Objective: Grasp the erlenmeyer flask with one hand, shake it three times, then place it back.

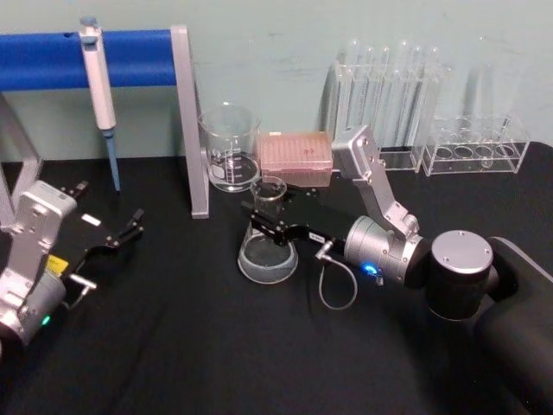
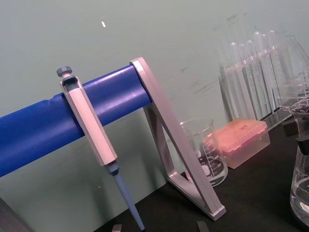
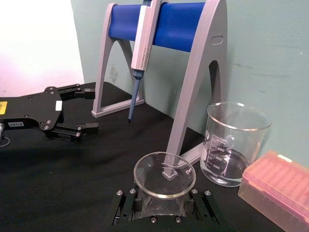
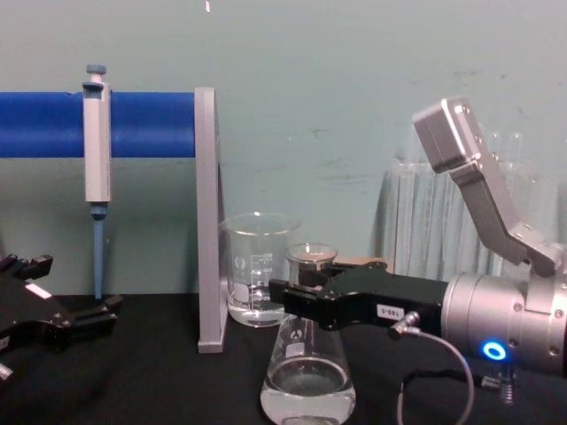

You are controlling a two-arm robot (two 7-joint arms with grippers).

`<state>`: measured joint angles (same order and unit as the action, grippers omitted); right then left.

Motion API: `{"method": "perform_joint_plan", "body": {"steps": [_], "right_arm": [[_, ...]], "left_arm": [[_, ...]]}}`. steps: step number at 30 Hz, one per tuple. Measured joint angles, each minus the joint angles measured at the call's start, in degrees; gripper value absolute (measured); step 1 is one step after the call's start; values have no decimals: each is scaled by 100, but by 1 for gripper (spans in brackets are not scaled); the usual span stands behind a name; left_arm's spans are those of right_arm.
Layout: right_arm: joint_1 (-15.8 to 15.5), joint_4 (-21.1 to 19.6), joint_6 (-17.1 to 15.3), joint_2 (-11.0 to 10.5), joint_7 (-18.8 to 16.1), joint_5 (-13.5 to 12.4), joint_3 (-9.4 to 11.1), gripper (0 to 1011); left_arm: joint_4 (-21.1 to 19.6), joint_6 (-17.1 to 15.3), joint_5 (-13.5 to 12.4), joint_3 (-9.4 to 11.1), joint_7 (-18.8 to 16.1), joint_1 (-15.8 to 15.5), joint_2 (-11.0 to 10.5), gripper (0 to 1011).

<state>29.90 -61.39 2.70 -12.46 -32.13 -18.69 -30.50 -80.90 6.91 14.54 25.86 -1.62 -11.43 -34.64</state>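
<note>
The right tool (image 1: 266,226) hides part of the erlenmeyer flask (image 1: 268,251) at its neck. Its fingers (image 3: 126,205) are closed on the neck from both sides. The flask stands upright on the black counter (image 1: 173,346), near the middle, with a little clear water at the bottom. The glass beaker (image 1: 230,149) stands just behind it, farther back. The left tool (image 1: 121,235) waits on the left, well apart from the flask, with its fingers spread apart.
</note>
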Motion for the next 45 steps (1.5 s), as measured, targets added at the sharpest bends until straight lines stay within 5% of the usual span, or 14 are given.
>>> {"method": "perform_joint_plan", "body": {"steps": [21, 37, 45], "right_arm": [[-8, -12, 2, -8, 29, 35, -1, 460], [-7, -15, 5, -8, 22, 24, -1, 929], [-7, -14, 3, -8, 22, 24, -1, 1002]], "left_arm": [[0, 0, 1, 0, 0, 0, 0, 1001], [0, 0, 0, 0, 0, 0, 0, 1001], [0, 0, 0, 0, 0, 0, 0, 1001]]}}
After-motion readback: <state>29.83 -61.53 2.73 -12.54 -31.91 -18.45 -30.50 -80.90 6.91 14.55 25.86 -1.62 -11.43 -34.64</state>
